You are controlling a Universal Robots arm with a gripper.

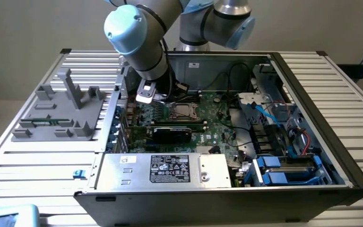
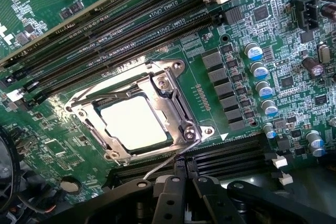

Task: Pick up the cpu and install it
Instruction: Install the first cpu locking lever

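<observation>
The claw (image 2: 187,182) is fully closed, fingers pressed together with nothing between them. It hangs just beside the socket (image 2: 169,103), close to the socket's thin wire lever (image 2: 167,163). The cpu (image 2: 134,121) lies flat inside the socket, within its metal frame.

Bright, even light, with white glare on the cpu (image 2: 134,121) top.

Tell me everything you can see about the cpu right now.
The cpu is a flat square chip with a pale, shiny metal top catching glare. It lies level on the green motherboard, inside the silver metal frame that surrounds its edges. Nothing else touches it.
</observation>
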